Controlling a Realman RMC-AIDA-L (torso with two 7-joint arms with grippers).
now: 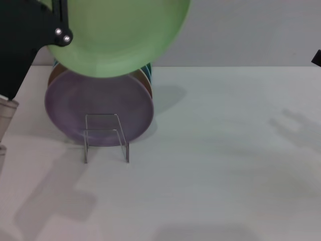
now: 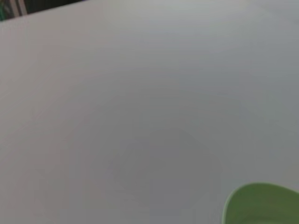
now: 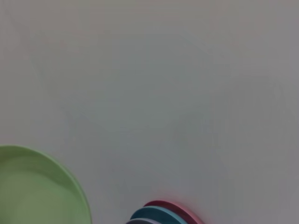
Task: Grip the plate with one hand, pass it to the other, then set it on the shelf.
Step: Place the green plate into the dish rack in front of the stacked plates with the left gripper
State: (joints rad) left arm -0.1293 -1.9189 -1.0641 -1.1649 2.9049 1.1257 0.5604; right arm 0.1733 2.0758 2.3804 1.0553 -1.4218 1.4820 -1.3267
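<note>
The pale green plate [image 1: 123, 32] hangs in the air at the top left of the head view, above the stack of other plates. My left gripper [image 1: 62, 25], black with two screws showing, is shut on the plate's left rim. Part of the plate also shows in the left wrist view [image 2: 261, 205] and in the right wrist view [image 3: 37, 189]. The metal wire shelf [image 1: 106, 138] stands on the table in front of the stack. Only a black tip of my right gripper [image 1: 317, 57] shows at the right edge, far from the plate.
A lavender plate [image 1: 98, 108] fronts a stack of orange and teal plates right behind the shelf. The stack's pink and teal rims [image 3: 163, 213] show in the right wrist view. The white table [image 1: 225, 165] stretches to the right.
</note>
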